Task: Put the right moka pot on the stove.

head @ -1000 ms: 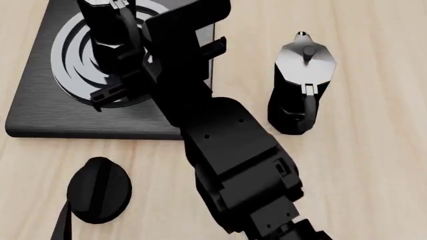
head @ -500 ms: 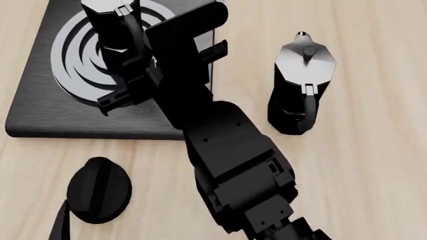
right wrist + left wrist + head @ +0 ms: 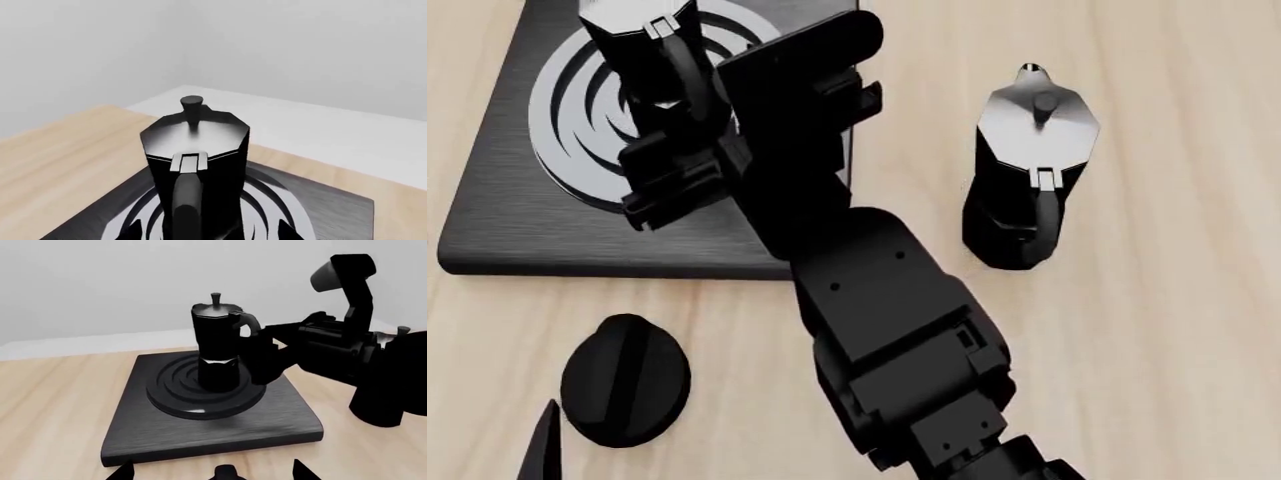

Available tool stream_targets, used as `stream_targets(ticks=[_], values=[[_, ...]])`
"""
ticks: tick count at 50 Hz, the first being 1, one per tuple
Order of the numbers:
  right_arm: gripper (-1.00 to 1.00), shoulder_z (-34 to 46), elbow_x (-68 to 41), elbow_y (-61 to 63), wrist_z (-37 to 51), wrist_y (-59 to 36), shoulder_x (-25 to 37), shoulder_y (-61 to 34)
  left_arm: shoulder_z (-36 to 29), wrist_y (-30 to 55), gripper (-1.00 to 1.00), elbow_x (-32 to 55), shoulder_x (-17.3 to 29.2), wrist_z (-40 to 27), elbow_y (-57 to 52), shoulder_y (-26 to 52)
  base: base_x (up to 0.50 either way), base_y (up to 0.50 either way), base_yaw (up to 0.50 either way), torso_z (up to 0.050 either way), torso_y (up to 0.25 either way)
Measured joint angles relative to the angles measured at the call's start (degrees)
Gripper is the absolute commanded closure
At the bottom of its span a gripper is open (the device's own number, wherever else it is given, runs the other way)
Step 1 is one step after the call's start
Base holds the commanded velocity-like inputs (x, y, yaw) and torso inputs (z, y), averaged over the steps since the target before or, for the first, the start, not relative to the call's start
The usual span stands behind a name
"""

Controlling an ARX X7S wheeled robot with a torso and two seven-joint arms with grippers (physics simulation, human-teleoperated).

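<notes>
I make out a second moka pot (image 3: 1034,170) standing upright on the light wood tabletop (image 3: 1174,330), toward the right of what my head camera takes in. It has a black faceted body, a silvery octagonal lid with a small knob, and its curved handle is turned toward the near side. Well apart from it, nearer and to the left, a black oval knob (image 3: 625,378) with a raised bar lies flat. Past the tabletop's far edge I see a pale wall (image 3: 100,285).

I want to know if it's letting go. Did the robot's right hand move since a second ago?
Yes. In the head view the right hand, by the moka pot on the stove, has slid slightly toward the stove's near edge.
</notes>
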State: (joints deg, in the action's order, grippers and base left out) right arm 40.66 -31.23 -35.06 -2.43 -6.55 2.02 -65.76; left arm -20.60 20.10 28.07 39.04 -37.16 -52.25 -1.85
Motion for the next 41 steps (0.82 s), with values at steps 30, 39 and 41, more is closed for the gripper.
stream_targets(ticks=[30,39,41], values=[[-1.00,2.0,-4.4,25.0,9.9,-11.0,9.4,4.3,-0.4,0.5,-1.00,0.6,-0.1,-0.3,0.9,1.1,0.00,0.00,0.00,0.000,0.000],[-1.00,0.7,-8.0,38.5,14.7,-16.3,15.1,6.8,-0.4,0.7,-1.00,0.7,-0.2,-0.7,1.1,1.3,0.00,0.00,0.00,0.000,0.000],[-1.00,0.2,-8.8,41.5,15.7,-17.3,16.6,7.5,-0.4,0.8,-1.00,0.8,-0.2,-0.8,1.2,1.3,0.00,0.00,0.00,0.000,0.000]])
